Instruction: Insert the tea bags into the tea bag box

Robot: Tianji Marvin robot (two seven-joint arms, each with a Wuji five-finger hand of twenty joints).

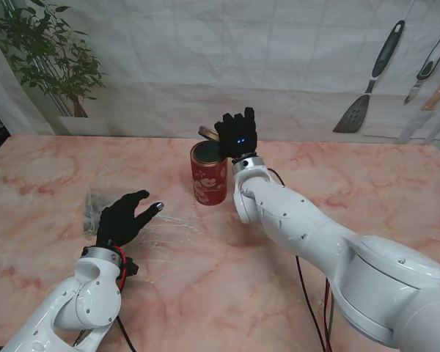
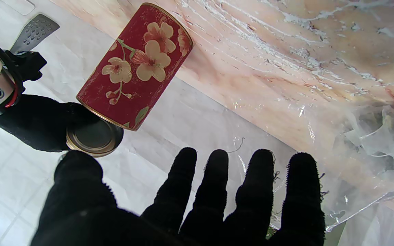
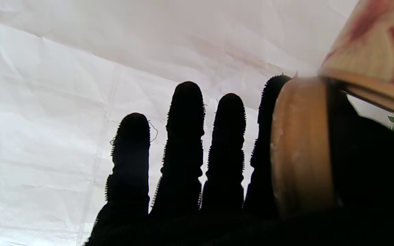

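Red tin [image 1: 209, 174] stands at two o'clock from the left hand [image 1: 122, 218], fingers spread, empty; right hand [image 1: 237, 132] pinches the lid [image 1: 207, 134] beside the tin's rim

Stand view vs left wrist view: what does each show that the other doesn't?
Only the stand view: the green potted plant and the open mouth of the red floral cylindrical tea tin.

Only the left wrist view: the tin's cream blossom print in detail and the flat face of the round gold metal lid.

Both: tin, lid held by the right robot hand, open left robot hand, clear plastic bag, pink marble table.
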